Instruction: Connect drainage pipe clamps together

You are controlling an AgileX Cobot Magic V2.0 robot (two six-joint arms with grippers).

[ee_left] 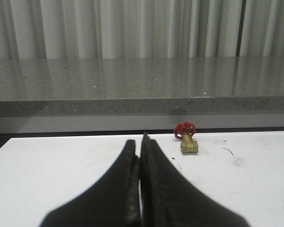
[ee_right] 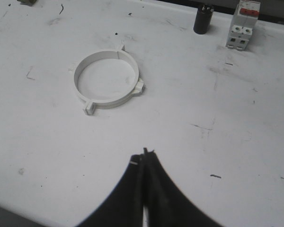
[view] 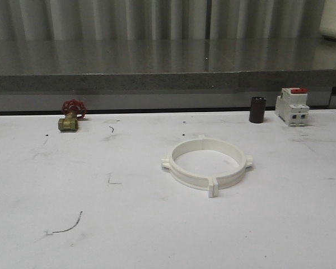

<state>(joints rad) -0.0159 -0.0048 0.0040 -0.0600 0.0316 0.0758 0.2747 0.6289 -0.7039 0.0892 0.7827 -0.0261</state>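
Brass valve sitting near counter far edge, left side, well apart from work. Left hand resting pressed together, holding nothing. Drainage pipe clamps lying flat mid-counter, right of centre, white halves meeting as closed ring, tabs protruding; apparently joined already. Right hand hovering shut, empty, likely clear of ring. Black cylinder, breaker standing far right edge.

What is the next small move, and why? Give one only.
Probably none beyond holding back: the drainage pipe clamps already lie as one closed ring on the table, and the left gripper and right gripper are shut, touching nothing. Perhaps check the front seam.
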